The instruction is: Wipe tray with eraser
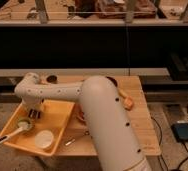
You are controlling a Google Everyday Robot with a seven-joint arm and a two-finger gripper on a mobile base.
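Observation:
The yellow tray (57, 114) sits at the left end of the wooden table. My arm reaches left across the table, and my gripper (33, 114) hangs down into the tray's far left part, just above its floor. A small dark piece shows at the gripper's tip; I cannot tell whether it is the eraser, which I do not make out anywhere else. A brush with a green head (23, 123) and a white handle lies in the tray just in front of the gripper, with the handle sticking out over the left rim.
A white cup (43, 138) stands in the tray's near part. A fork (77, 138) lies on the table by the tray's right rim. Brown bowls (52, 78) stand at the table's back edge. An orange item (129, 103) lies to the right. A foot pedal (185, 132) is on the floor.

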